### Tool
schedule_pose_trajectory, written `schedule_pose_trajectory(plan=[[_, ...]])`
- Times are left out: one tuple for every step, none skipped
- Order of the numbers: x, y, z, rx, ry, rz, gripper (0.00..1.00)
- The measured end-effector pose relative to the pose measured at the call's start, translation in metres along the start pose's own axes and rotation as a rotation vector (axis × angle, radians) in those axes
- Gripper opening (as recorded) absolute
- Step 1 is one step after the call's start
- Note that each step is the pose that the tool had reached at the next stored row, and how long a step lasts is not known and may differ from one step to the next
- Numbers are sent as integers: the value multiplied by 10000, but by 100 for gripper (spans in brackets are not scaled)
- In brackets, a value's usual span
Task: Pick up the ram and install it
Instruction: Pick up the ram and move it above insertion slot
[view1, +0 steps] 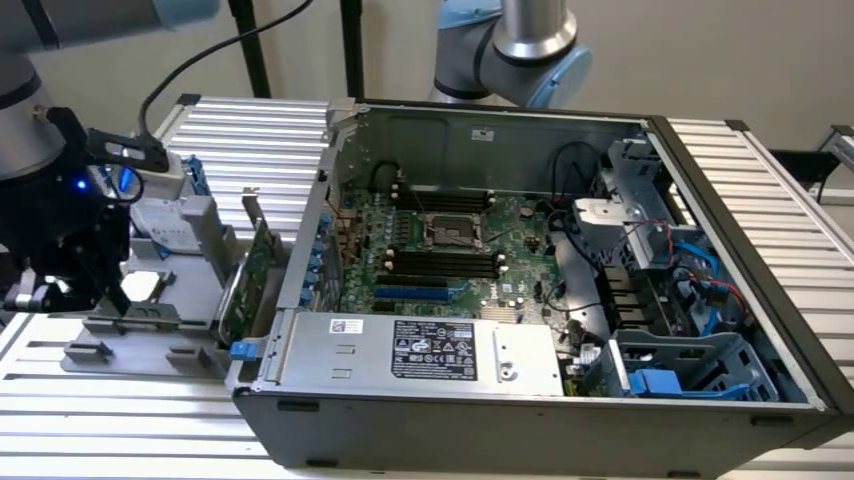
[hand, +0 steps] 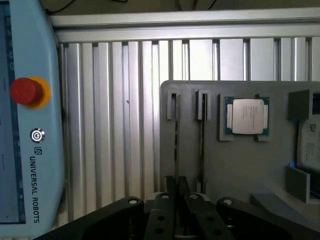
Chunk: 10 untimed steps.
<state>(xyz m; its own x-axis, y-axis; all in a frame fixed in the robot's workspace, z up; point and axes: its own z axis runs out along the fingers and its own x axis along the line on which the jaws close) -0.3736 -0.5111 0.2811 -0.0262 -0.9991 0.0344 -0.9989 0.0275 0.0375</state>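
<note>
The ram (hand: 176, 145) is a thin stick seen edge-on, lifted out of its slot in the grey holder plate (hand: 235, 170). My gripper (hand: 177, 187) is shut on its near end, with the two dark fingers pressed against either side. A second thin stick (hand: 202, 135) stands in the neighbouring slot. In the exterior view my gripper (view1: 60, 290) hangs low over the holder plate (view1: 134, 320) at the exterior view's left, beside the open computer case (view1: 534, 420). The motherboard's black memory slots (view1: 441, 262) lie inside the case.
A processor chip (hand: 246, 116) sits in a holder pocket. A green expansion card (view1: 254, 275) and a silver hard drive (view1: 167, 225) stand between my gripper and the case. A teach pendant with a red button (hand: 26, 91) lies on the ribbed table. A second arm (view1: 527, 50) stands behind the case.
</note>
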Motion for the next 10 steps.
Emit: schedule_pose_trajectory(plan=[[1,-14,-45,0,0,-10,14],[2,-28,-91,1,0,-21,14],[3,-44,-139,1,1,-33,14],[5,-60,-185,1,2,-46,14],[6,-77,-231,2,0,-59,14],[7,-93,-276,3,-1,-72,14],[8,-109,-322,2,-1,-85,14],[9,-126,-367,4,-4,-99,14],[10,-143,-414,4,-4,-113,14],[11,-159,-460,4,-4,-127,14]])
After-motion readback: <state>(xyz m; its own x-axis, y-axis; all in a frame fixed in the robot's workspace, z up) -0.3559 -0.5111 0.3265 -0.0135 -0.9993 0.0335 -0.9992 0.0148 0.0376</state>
